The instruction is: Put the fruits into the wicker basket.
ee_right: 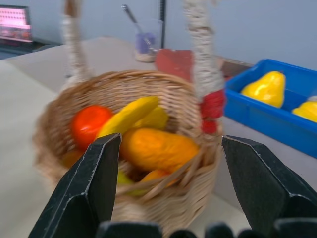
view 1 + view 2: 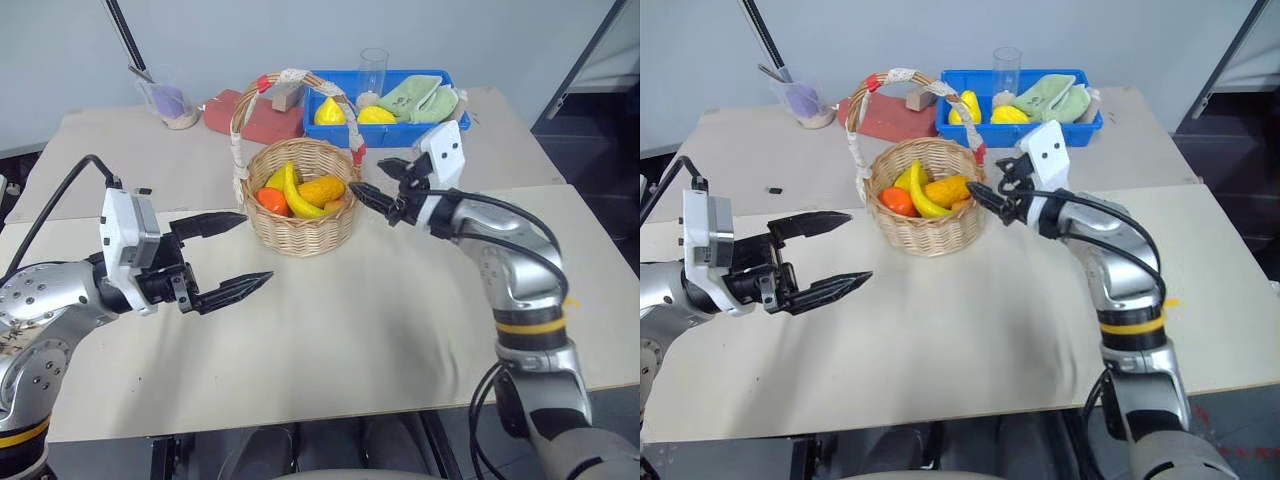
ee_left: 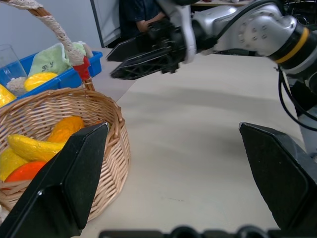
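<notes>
**Several fruits in the basket, both grippers empty**

Two grippers are up over the desk and neither one is carrying anything. The right gripper point(image 2: 383, 184) sits just beside the wicker basket point(image 2: 303, 225) on its right side, jaws spread apart with nothing between them, tips aimed at the rim. My read is that it's just let go of something there, since it's so close and empty. The left gripper point(image 2: 228, 254) hangs further off toward the near-left part of the desk, fingers wide apart and also empty, pointing across at the basket. Looks like it's just parked out of the way.

The basket stands around the middle of the desk, upright, with its tall wrapped handle point(image 2: 290, 78) arching over the top. Inside it the mango-like fruit point(image 2: 322, 189) lies against the right wall and the banana point(image 2: 296, 195) curves next to it, touching. There's also a round orange-red fruit point(image 2: 272, 199) tucked in on the left side. But the job looks still under way to me.

Behind the basket, toward the far edge, a blue bin point(image 2: 388, 132) holds yellow pear-shaped fruits point(image 2: 330, 112) and a green cloth point(image 2: 412, 95). I'd guess those stay put. A red block point(image 2: 258, 117) and a clear cup point(image 2: 168, 101) sit along the far left.

As for labels, the green cloth has some small marking in the left wrist view, but I can't read it.
</notes>
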### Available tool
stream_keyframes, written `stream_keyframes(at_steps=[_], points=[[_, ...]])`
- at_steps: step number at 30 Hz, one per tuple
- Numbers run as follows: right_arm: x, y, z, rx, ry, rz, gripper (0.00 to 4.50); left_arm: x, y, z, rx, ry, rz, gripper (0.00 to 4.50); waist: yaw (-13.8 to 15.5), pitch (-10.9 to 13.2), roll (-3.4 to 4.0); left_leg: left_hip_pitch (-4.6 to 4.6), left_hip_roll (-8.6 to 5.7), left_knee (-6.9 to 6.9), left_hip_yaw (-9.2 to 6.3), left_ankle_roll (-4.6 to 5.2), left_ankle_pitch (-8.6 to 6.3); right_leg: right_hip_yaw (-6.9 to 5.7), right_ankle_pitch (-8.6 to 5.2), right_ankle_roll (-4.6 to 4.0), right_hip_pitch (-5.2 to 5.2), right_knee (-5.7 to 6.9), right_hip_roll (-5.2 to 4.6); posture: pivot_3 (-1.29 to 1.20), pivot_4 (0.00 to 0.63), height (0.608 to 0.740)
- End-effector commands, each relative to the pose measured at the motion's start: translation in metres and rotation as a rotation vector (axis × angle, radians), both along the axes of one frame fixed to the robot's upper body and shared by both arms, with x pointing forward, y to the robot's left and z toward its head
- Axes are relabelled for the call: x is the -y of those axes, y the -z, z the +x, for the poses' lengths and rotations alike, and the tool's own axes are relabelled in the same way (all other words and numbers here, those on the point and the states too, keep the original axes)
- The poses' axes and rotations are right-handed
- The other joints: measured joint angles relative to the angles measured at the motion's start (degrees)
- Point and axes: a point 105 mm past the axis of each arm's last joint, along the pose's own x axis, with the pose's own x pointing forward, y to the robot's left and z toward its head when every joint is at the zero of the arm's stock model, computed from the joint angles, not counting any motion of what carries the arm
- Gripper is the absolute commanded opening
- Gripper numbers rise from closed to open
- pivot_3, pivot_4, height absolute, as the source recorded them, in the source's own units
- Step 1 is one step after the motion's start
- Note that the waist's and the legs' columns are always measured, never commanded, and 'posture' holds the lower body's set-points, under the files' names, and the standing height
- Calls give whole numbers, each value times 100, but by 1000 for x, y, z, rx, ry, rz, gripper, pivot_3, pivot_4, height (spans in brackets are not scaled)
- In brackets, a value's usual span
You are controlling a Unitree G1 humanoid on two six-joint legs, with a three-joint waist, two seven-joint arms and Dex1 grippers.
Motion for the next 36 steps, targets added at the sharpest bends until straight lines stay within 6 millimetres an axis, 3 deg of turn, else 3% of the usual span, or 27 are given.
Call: stream_keyframes(at_steps=[1, 9, 10, 18, 19, 22, 29, 34, 36], points=[[2, -22, 14, 93, 48, 22, 3572, 2, -5, -1, 25, 12, 8, 4500, 1, 0, 0, -3, 0, 0, 0, -7, 4, -1, 0, 0, -1, -1, 0, 0, 150, 740], [-16, -23, 36, 77, 9, 45, 3572, 5, -6, -1, 32, 10, -5, 4500, -67, 0, 0, -3, 1, 0, 1, -9, 6, -1, 1, 2, 0, 0, 1, 0, 150, 740], [-18, -24, 36, 77, 3, 50, 3031, 4, -6, -1, 34, 7, -6, 4500, -78, 0, 0, -4, 2, 1, 1, -9, 6, -1, 1, 2, 0, 0, 0, 0, 150, 740], [-24, -27, 38, 85, -12, 56, 340, 4, -6, 1, 46, 0, -2, 4500, -131, 0, 1, -4, 4, 0, 0, -9, 6, 1, 1, 2, -4, 6, 4, 0, 150, 740], [-24, -27, 38, 89, -12, 54, 100, 4, -5, 1, 49, 0, 3, 4500, -130, 0, 1, -4, 3, 0, 0, -9, 6, 1, 1, 2, -4, 6, 4, 0, 150, 740], [-18, -28, 36, 105, 0, 49, 62, 5, -5, 1, 53, 7, 8, 4500, -124, 0, 1, -4, 3, 1, 0, -9, 6, 1, 1, 2, -4, 6, 3, 0, 150, 740], [37, -36, 30, 202, 146, -12, 62, 12, -11, 3, 74, 34, -14, 4500, -40, 0, 1, -11, -2, 4, 0, -9, 6, -2, 6, 11, -3, 1, -5, 0, 150, 740], [126, -29, 24, 215, 409, -65, 61, 19, -16, 9, 94, 53, -33, 4500, 56, 0, 0, -13, -10, 6, 2, -6, 5, -1, 10, 16, 1, -3, -10, 0, 150, 740], [145, -26, 22, 203, 465, -68, 61, 19, -15, 10, 94, 55, -28, 4500, 49, 0, 1, -12, -9, 6, 6, -6, 6, 1, 10, 16, 0, -3, -10, 0, 150, 740]])
